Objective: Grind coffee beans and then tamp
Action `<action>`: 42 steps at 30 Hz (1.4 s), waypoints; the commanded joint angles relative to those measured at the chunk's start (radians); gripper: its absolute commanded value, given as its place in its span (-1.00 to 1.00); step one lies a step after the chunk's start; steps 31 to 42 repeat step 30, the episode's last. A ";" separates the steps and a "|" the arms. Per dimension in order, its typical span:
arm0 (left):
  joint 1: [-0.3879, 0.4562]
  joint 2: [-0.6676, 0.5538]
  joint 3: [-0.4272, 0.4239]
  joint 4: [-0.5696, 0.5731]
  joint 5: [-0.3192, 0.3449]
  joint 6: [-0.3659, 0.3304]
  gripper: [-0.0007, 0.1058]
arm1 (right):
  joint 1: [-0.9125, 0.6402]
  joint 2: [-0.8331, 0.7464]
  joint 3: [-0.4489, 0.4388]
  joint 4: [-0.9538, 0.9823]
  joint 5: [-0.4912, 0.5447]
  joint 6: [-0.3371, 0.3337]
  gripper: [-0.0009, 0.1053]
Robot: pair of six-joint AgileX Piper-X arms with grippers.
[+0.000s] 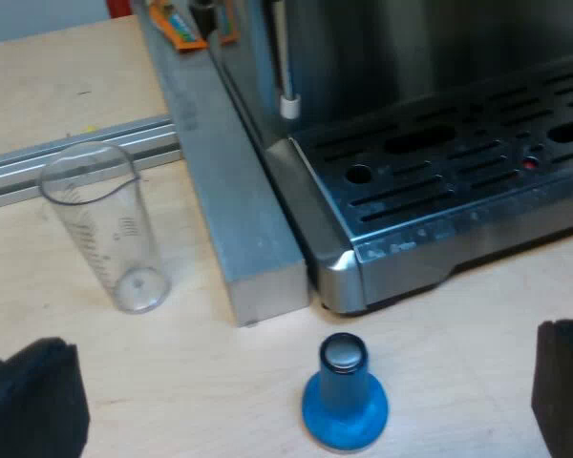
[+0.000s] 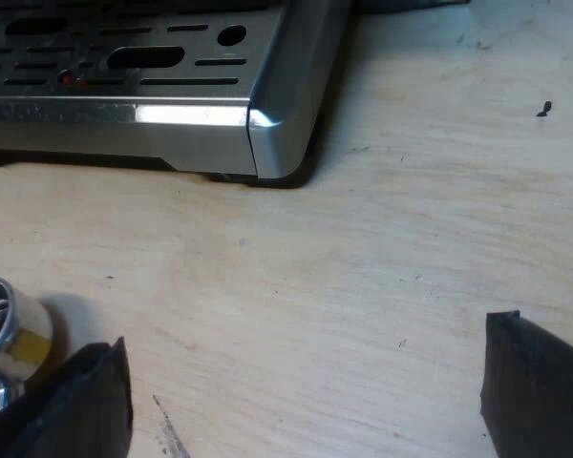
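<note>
A blue tamper (image 1: 344, 396) with a metal top stands upright on the wooden table, just off the corner of the espresso machine's drip tray (image 1: 439, 172). My left gripper (image 1: 296, 386) hovers over it, open, its fingers (image 1: 29, 405) wide apart on either side and not touching it. A clear measuring glass (image 1: 105, 224) stands upright beside the machine, with nothing visible in it. My right gripper (image 2: 306, 386) is open above bare table near another corner of the drip tray (image 2: 267, 124). A round shiny metal part (image 2: 5, 324), perhaps the holder's cup, lies by one right finger (image 2: 76, 405).
A grey metal block (image 1: 239, 219) runs along the machine's side, and an aluminium rail (image 1: 76, 157) crosses the table behind the glass. The steam wand (image 1: 285, 57) hangs over the tray. Orange packets (image 1: 186, 24) lie on the block's far end.
</note>
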 commanded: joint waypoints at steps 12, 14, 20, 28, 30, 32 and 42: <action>0.184 -0.139 -0.001 -0.018 0.007 -0.009 0.81 | -0.001 -0.048 -0.002 0.001 -0.004 -0.001 0.44; 0.184 -0.141 -0.001 -0.018 0.007 -0.009 0.81 | -0.001 -0.048 -0.002 0.001 -0.004 -0.001 0.44; 0.184 -0.141 -0.001 -0.018 0.007 -0.009 0.81 | -0.001 -0.048 -0.002 0.001 -0.004 -0.001 0.44; 0.184 -0.141 -0.001 -0.018 0.007 -0.009 0.81 | -0.001 -0.048 -0.002 0.001 -0.004 -0.001 0.44; 0.184 -0.141 -0.001 -0.018 0.007 -0.009 0.81 | -0.001 -0.048 -0.002 0.001 -0.004 -0.001 0.44; 0.184 -0.141 -0.001 -0.018 0.007 -0.009 0.81 | -0.001 -0.048 -0.002 0.001 -0.004 -0.001 0.44; 0.184 -0.141 -0.001 -0.018 0.007 -0.009 0.81 | -0.001 -0.048 -0.002 0.001 -0.004 -0.001 0.44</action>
